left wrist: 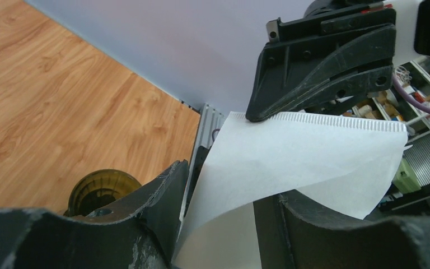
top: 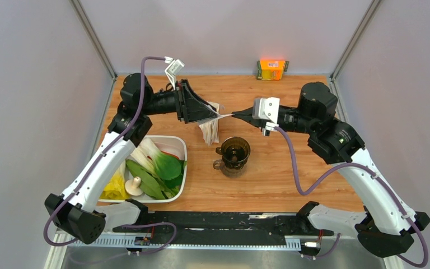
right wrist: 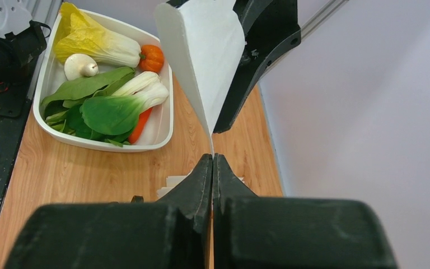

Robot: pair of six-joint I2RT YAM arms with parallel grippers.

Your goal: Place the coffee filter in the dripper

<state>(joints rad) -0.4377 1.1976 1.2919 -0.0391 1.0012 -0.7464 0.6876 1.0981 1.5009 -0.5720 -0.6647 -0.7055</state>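
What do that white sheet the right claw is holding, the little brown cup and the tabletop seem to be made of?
The coffee filter looks like thin matte white paper: it curves limply and has a crimped seam along one edge. The dripper seems to be tinted see-through plastic or glass; which one is unclear. The table shows wood grain, though it could be laminate.

Bright, even light; near hand parts perhaps blurred.

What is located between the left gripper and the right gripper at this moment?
The coffee filter spans the gap, pinched by the right gripper; the top view shows this, with the dripper below on the table.
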